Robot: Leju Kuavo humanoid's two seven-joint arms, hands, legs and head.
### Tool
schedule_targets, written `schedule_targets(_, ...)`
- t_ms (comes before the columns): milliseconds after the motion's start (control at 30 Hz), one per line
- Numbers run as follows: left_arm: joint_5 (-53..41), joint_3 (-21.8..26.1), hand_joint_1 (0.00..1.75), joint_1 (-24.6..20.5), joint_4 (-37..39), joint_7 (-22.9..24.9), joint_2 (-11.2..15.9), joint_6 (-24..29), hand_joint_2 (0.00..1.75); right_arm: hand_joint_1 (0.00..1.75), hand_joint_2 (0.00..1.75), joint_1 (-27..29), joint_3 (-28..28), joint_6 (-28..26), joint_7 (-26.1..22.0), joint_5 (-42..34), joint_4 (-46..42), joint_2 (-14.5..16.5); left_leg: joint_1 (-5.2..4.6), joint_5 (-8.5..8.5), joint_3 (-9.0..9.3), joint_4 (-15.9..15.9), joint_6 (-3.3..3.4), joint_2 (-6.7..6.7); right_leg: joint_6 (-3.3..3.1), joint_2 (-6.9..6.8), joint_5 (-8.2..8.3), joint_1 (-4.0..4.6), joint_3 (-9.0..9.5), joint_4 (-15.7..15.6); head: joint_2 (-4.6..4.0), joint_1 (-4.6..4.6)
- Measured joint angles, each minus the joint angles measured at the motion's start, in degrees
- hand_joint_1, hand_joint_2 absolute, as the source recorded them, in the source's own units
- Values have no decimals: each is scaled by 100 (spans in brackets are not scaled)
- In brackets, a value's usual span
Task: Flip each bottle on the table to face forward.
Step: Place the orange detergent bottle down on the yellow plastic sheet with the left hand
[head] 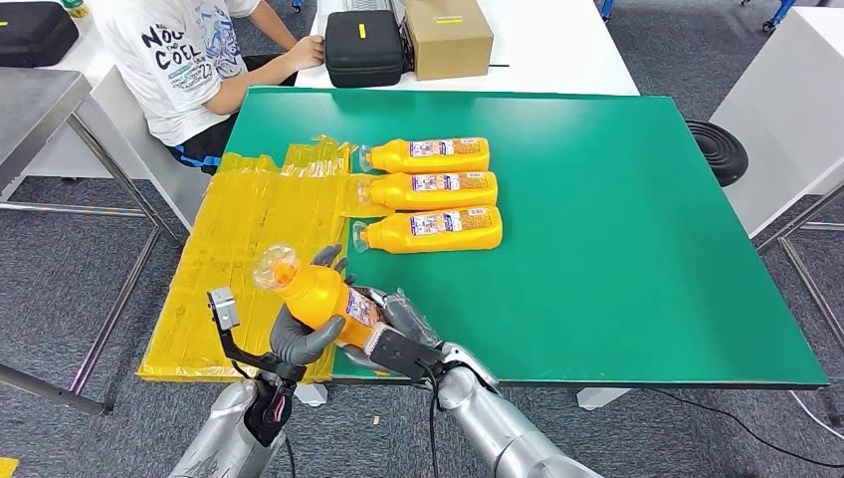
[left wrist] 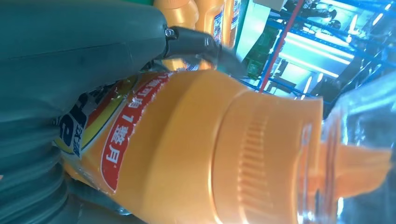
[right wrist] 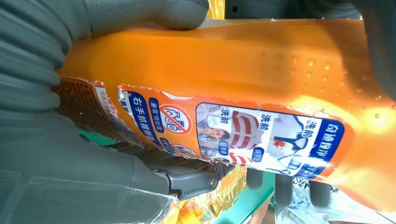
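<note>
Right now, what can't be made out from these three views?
- Held bottle, head view: its base is hidden by the right hand.
- Three lying bottles, head view: label print too small to read.
- Person: cut off by the picture's top edge.

Head view high, looking down — wrist views close on shared bottle point(head: 320, 295).

A lab or test workspace: a green worktop point(head: 617, 229) on a metal frame stands on grey carpet point(head: 60, 259), with white tables point(head: 557, 50) carrying a black equipment case point(head: 364, 47) and cardboard box point(head: 448, 37), a person point(head: 189, 60) seated beside.
</note>
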Motion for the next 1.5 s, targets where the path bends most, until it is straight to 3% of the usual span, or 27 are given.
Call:
schedule_targets(433,-567,-100,175,-10,-13,-312,85,-53,175,175,175,-2,11,37,-27,34,29,0,0,0,0,0,0,0,0,0,0,0,-1,0,0,0)
schedule_targets(467,-580,-100,175,-15,-13,-320,85,-61,175,163,175,-3,11,37,-28,35,30,0,0,0,0,0,0,0,0,0,0,0,-1,0,0,0)
schedule_targets(567,-591,-100,175,-33,-13,-326,85,-84,175,32,175,0,10,32,-28,32,30,0,0,0,0,0,0,1,0,0,0,0,-2,-1,0,1)
schedule_targets(600,-591,-100,175,-39,-13,-325,85,-86,175,0,175,5,8,18,-27,25,28,1,0,0,0,0,0,1,0,0,0,0,-2,-1,0,0)
schedule_targets(633,-590,-101,175,-44,-13,-325,85,-84,175,0,175,10,5,-2,-22,14,27,1,0,0,0,0,0,1,0,0,0,0,-2,0,0,0)
schedule_targets(767,-577,-108,175,-48,-17,-324,85,-66,175,0,0,37,-4,-88,20,-12,-2,2,0,0,0,0,0,2,0,1,0,0,-4,0,0,1)
schedule_targets(1233,-700,-138,175,-42,-172,-342,85,157,175,0,0,218,-15,-208,201,6,-423,-53,0,0,-1,0,0,2,0,1,0,0,-4,-1,0,1)
schedule_targets(1500,-1576,-125,175,-28,-284,-537,103,1237,175,0,0,676,-108,-300,386,161,-1182,-191,0,-1,-6,0,0,0,0,0,0,0,-4,0,0,1)
